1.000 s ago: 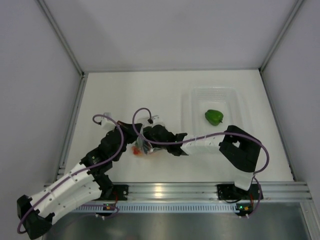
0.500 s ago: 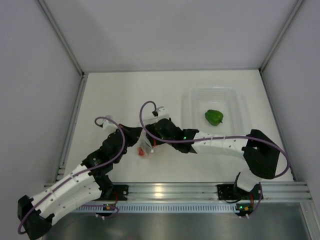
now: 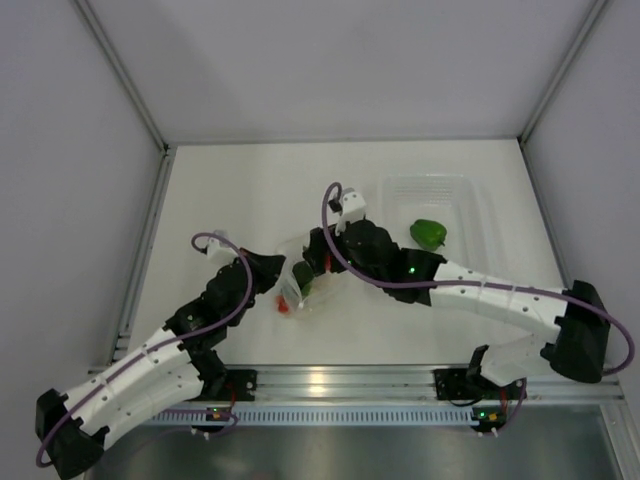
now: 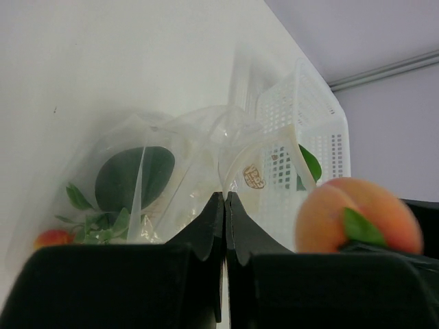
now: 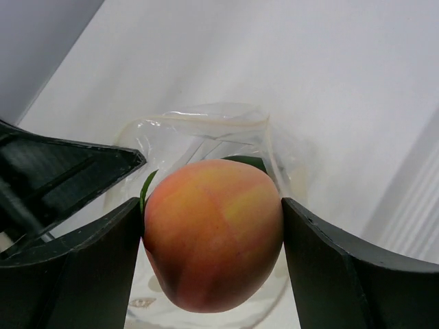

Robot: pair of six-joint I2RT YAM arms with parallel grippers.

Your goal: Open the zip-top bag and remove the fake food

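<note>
Holding the round orange-pink plastic peach between the jaws of the right gripper, I have it just at the open mouth of the small, crinkly, transparent zip-top bag. The bag lies near the middle of the white bench. The left gripper has its jaws together, clamped on a fold of the bag's left edge.

Inside the bag I see the dark green avocado and the tiny red tomatoes on their green sprig. The bright green pepper sits in the rigid clear plastic tray at the far right, so I judge the peach belongs there too.

To do this well, I want to raise the peach until it is clear of the plastic lip before swinging right, so the film does not drag along. The left clamp should hold firm and low to pin the bag. I would set the peach down beside the pepper, not on it, and part the jaws only once it rests.
</note>
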